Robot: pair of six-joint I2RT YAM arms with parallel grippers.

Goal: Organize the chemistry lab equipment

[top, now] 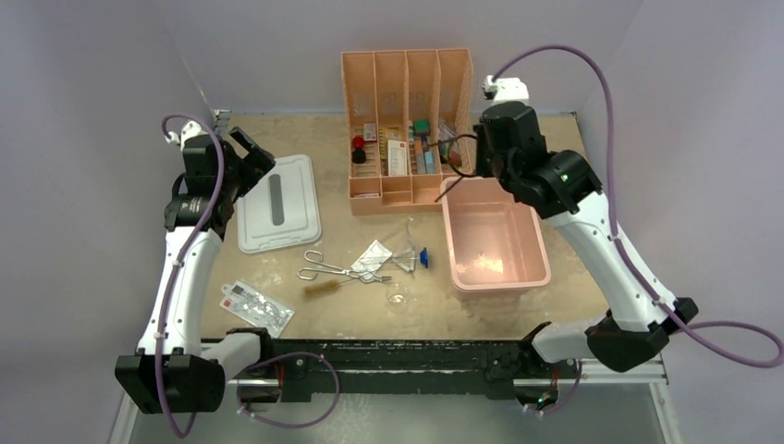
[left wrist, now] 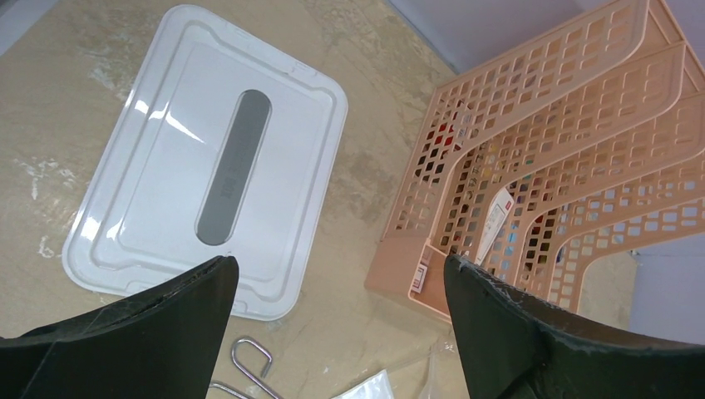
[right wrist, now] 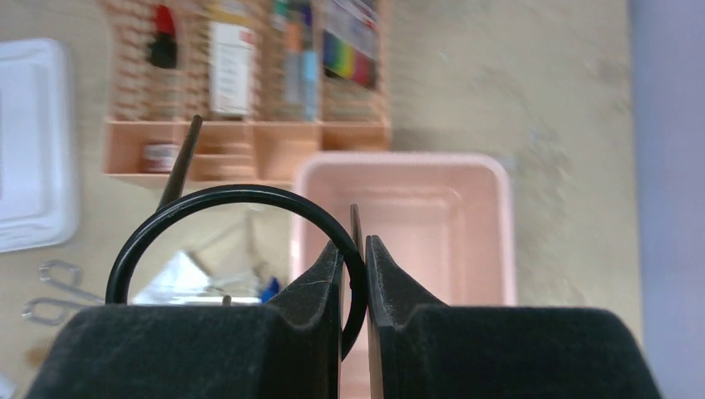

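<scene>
Right claw [right wrist: 353,249] nearly closed, pinching the black wire ring on its rod [right wrist: 208,198] above the back-left corner of the pink plastic bin [top: 499,286]. Probably best to centre it over the bin before letting go. Left claw [left wrist: 341,274] gapes wide, empty, well left of the bin. The right wrist view shows the pinch, which the arm hides in the overhead view.

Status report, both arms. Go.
Left gripper open, empty, over white lid. Right gripper shut on black wire ring, aloft by pink bin. Tongs, brush, packets on table. Nothing blocking bin.
</scene>
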